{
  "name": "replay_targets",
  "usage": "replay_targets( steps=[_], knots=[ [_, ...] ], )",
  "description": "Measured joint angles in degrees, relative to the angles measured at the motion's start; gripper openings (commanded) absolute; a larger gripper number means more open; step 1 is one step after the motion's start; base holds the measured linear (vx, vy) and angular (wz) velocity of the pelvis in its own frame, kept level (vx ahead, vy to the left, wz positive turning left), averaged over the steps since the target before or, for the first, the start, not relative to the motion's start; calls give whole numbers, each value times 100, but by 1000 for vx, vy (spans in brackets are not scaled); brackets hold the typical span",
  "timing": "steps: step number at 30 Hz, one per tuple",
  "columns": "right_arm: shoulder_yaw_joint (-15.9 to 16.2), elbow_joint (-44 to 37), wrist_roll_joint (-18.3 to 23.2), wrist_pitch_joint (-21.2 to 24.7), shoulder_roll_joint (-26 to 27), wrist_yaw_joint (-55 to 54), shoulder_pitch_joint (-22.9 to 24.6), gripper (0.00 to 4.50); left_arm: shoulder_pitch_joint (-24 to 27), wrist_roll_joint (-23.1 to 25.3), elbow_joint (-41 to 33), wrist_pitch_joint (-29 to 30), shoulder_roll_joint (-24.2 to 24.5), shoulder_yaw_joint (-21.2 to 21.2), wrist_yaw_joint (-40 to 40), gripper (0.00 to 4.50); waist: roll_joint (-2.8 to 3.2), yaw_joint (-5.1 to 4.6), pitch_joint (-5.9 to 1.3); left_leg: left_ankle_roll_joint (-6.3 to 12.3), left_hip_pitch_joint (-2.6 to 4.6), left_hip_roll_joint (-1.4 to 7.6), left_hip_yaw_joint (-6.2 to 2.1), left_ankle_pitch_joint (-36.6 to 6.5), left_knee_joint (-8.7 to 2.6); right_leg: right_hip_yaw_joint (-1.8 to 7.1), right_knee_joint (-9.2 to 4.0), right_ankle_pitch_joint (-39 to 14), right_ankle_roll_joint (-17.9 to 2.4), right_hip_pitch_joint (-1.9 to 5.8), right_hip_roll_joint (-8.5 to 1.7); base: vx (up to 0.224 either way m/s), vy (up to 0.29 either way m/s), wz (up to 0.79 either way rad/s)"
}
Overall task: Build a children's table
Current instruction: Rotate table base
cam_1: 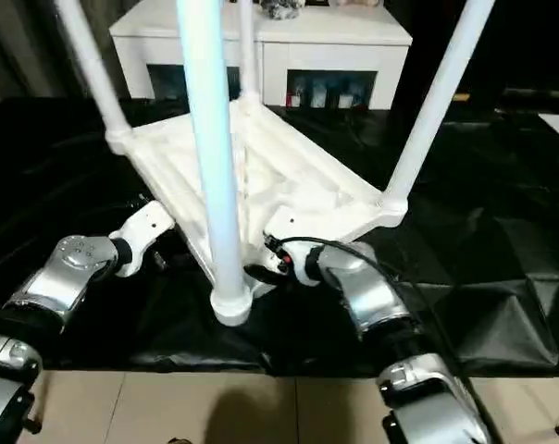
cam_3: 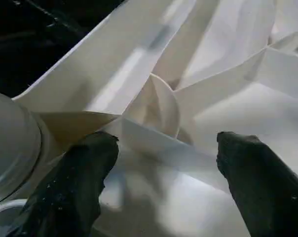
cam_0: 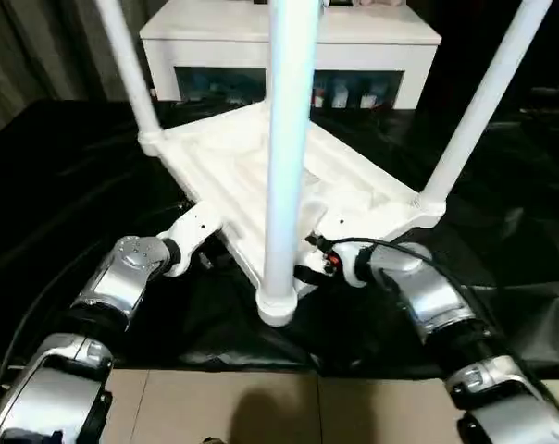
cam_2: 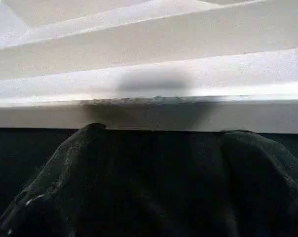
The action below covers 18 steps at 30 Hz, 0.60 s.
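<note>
step: legs fitted, flip pending | tabletop (cam_0: 261,185) upside down on black sheet (cam_0: 57,166), legs (cam_0: 289,139) up | left hand (cam_2: 154,182) fingers apart at tabletop's edge | right hand (cam_3: 164,182) fingers apart astride tabletop's rib | next: grip both edges, turn over

The tabletop (cam_0: 261,185) lies underside up on the black sheet (cam_0: 67,176) — legs (cam_0: 289,139) standing in its left, near and right corners — with the cabinet (cam_0: 289,46) behind it.

Left arm: silver forearm angled inward.
Left hand (cam_2: 154,182): black fingers spread wide.
Right hand (cam_3: 164,182): black fingers held apart.
</note>
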Motion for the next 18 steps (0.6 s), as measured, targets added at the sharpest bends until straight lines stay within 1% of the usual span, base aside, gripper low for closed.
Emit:
replay_targets(
  steps=[3, 4, 6, 8, 10, 11, 13, 14, 18],
  knots=[
    [-155, 232, 15, -213, 263, -514, -18, 368, 0, 20, 3, -128, 22, 142, 95, 447, 4, -9, 5, -10, -3, 0, 0, 6, -7, 0, -1, 0, 0, -10, 0, 0, 0, 0],
    [-255, 299, 56, -303, 346, -667, -19, 368, 23, -8, -1, -183, 48, 191, 97, 447, 8, -12, 12, -14, -6, -1, 0, 9, -12, 0, -1, 0, 0, -16, 0, 0, 0, 0],
    [-383, 396, 189, -355, 468, -837, -20, 368, 69, -80, -23, -251, 86, 297, 104, 447, 10, -9, 27, -19, -12, -1, 1, 11, -22, -3, -1, 12, 1, -26, 0, 0, 0, 0],
    [-509, 480, 329, -423, 569, -923, -20, 368, 243, -249, -255, -281, 184, 495, 86, 447, 20, -10, 37, -20, -14, -1, 2, 12, -37, -3, 0, 22, -5, -35, 1, 0, 0, 0],
    [-822, 508, 550, -533, 697, -1245, -131, 368, 475, -588, -652, -307, 254, 758, -39, 447, 30, -14, 60, -42, -19, -1, 2, 26, -49, -3, 3, 29, -5, -56, 2, 0, 0, 0],
    [-995, 505, 672, -587, 693, -1377, -345, 368, 570, -829, -911, -356, 279, 915, -152, 447, 30, -3, 68, -47, -30, 0, 2, 28, -54, -6, 3, 36, -4, -71, 2, 0, 0, 0],
    [-1223, 429, 797, -689, 632, -1490, -609, 368, 672, -1112, -1265, -422, 325, 1144, -326, 447, 21, 5, 62, -54, -19, 2, 2, 33, -58, -4, 7, 45, -7, -69, 6, 0, 0, 0],
    [-1321, 370, 860, -775, 599, -1491, -700, 368, 765, -1344, -1478, -390, 380, 1325, -495, 447, 13, -2, 56, -61, -9, 5, 2, 37, -66, -2, 7, 43, -4, -66, 12, 0, 0, 0],
    [-1410, 389, 925, -828, 427, -1503, -648, 368, 1211, -1997, -2028, -14, 639, 1717, -1121, 447, 6, -15, 51, -80, -17, 15, 4, 48, -79, 4, 3, 25, 24, -83, 30, 0, 0, 0]
  ],
)
